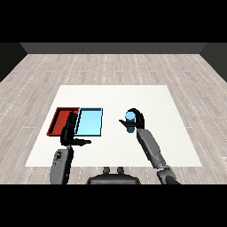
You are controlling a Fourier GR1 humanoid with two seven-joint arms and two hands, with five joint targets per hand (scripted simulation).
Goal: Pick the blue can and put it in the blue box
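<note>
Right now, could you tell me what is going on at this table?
The robot's right hand is curled round the blue can, to the right of the two trays. The can is upright, and I cannot tell whether it is lifted or resting on the white table. The light blue tray lies beside the red tray at the left and holds nothing yet. The left hand hangs open over the trays' near edge, holding nothing.
</note>
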